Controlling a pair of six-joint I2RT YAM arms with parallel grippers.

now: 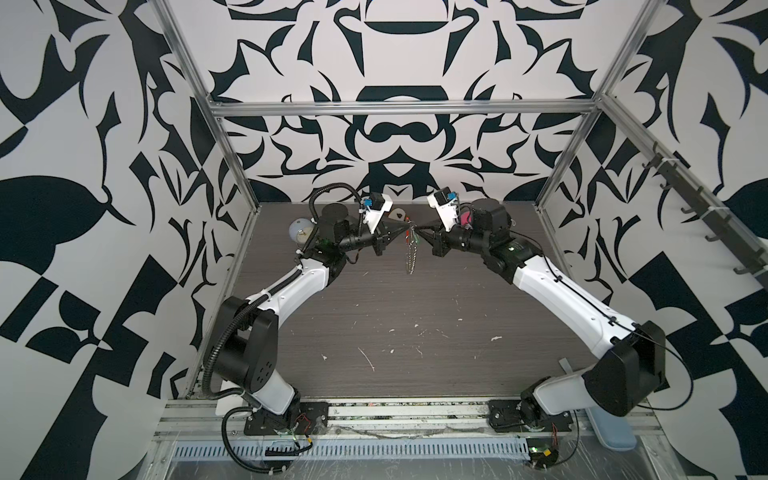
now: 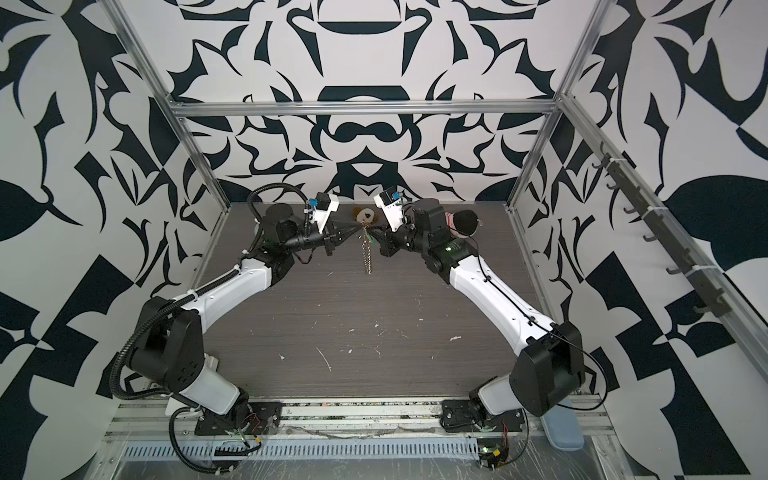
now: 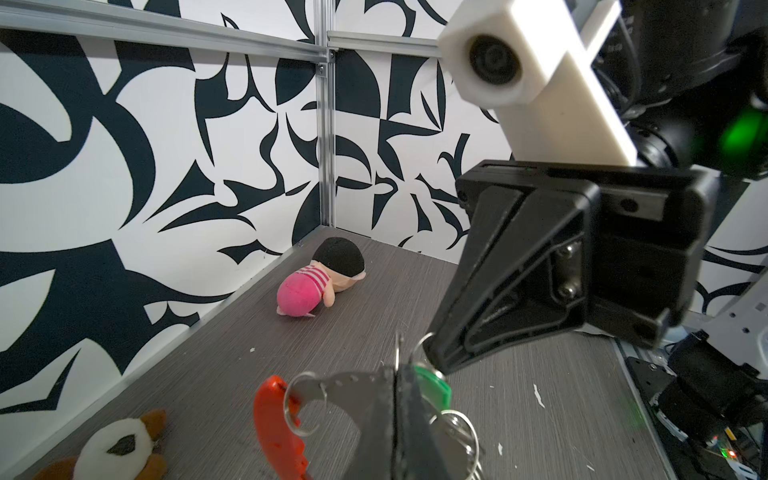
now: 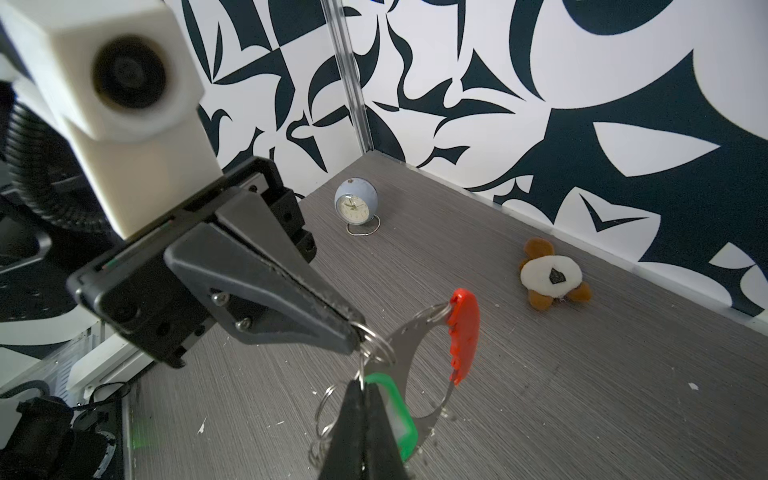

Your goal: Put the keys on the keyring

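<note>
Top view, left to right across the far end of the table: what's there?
Pale blue round clock on a wire stand → left gripper → hanging silver chain of metal rings → right gripper → pink plush doll, mostly hidden.

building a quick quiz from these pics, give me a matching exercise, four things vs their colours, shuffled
Things:
1. key tag
2. clock
3. doll
4. strip

Colours:
a. pale blue
b. orange-red
c. green
d. pink, with black hair

Pairs: 1-c, 2-a, 3-d, 4-b
</note>
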